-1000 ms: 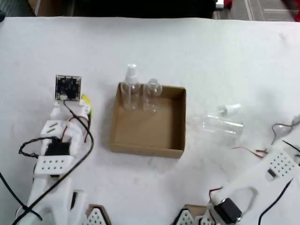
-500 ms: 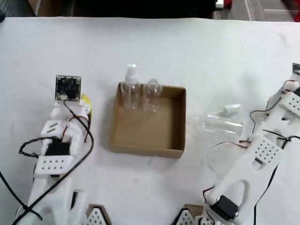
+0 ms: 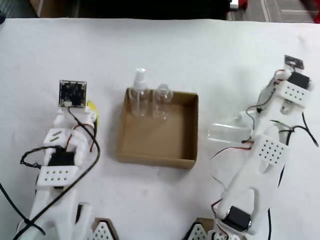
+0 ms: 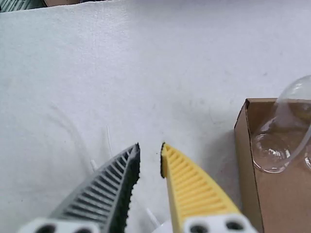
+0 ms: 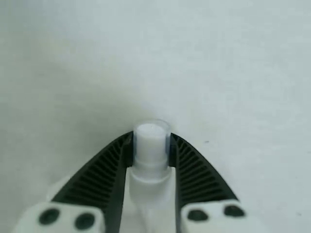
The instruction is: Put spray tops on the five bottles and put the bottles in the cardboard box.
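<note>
The open cardboard box [image 3: 157, 160] sits mid-table. Two clear bottles stand at its far wall: one with a white spray top [image 3: 140, 95], one without a top [image 3: 162, 100]. Another clear bottle [image 3: 227, 132] lies on its side to the right of the box, partly under my right arm [image 3: 270, 150]. My right gripper [image 5: 150, 141] is shut on a white spray top [image 5: 150, 150] with a clear cap, held over the white cloth. My left gripper [image 4: 149, 148] rests left of the box, slightly open and holding nothing; its yellow finger [image 3: 92, 109] shows from above.
A white cloth [image 3: 210, 55] covers the table, with free room along the far side. The box corner [image 4: 248, 145] and a bottle's rounded base [image 4: 286, 126] lie close to my left gripper. Loose wires [image 3: 30, 160] trail over both arms.
My right arm has swung in from the lower right edge up toward the far right, and now overlaps the lying bottle. The left arm, box and standing bottles stayed put.
</note>
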`<state>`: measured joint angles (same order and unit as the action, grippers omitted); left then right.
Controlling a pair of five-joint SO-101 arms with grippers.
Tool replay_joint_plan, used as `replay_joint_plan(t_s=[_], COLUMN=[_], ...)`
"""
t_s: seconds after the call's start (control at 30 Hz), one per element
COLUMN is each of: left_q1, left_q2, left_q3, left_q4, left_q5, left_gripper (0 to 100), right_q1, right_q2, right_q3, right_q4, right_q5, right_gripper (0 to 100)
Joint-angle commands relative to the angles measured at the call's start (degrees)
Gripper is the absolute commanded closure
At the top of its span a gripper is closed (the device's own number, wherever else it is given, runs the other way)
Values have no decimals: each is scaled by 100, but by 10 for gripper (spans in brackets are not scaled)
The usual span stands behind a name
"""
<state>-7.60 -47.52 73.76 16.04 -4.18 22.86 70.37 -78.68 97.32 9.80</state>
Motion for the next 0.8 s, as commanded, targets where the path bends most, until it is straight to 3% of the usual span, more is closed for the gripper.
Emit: replay_joint_plan(t_s=[0.0, 0.47, 0.77], left_q1=[-22, -40, -40], left_q2=[4, 4, 4], left_q3=[-88, -70, -79], left_q4=[-167, -167, -167], left_q5=[26, 26, 26], left_gripper=[921, 921, 921], right_q1=[-101, -48, -22], right_q2=[-541, -655, -2202], right_q3=[-26, -88, -88], right_q4=[171, 163, 163], right_q5=[-62, -53, -62], right_gripper=[983, 983, 983])
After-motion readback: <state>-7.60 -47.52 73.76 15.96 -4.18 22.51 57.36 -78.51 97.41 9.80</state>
